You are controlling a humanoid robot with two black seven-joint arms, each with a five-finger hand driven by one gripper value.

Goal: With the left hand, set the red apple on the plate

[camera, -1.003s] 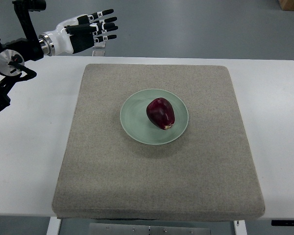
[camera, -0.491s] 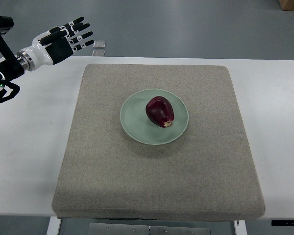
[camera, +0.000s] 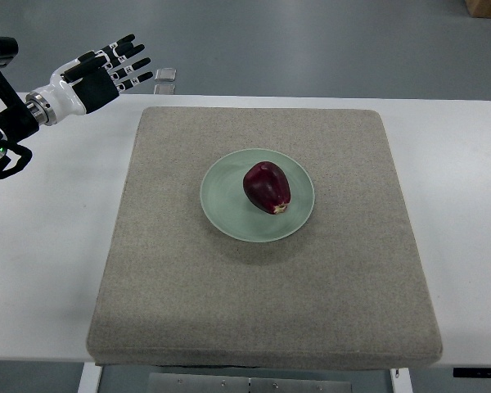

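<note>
A dark red apple (camera: 267,187) lies on its side on a pale green plate (camera: 219,196) in the middle of a grey felt mat (camera: 262,311). My left hand (camera: 106,70) is at the upper left, above the far left corner of the table, well away from the plate. Its fingers (camera: 132,67) are spread and hold nothing. The right arm is out of view.
The mat lies on a white table (camera: 49,246). A small clear object (camera: 165,75) sits past the table's far edge near my left hand. A cardboard box corner (camera: 487,7) shows at the top right on the grey floor.
My left hand has drawn back to the left, away from the mat, over the last second. In the last half second it barely moved. The apple stays on the plate.
</note>
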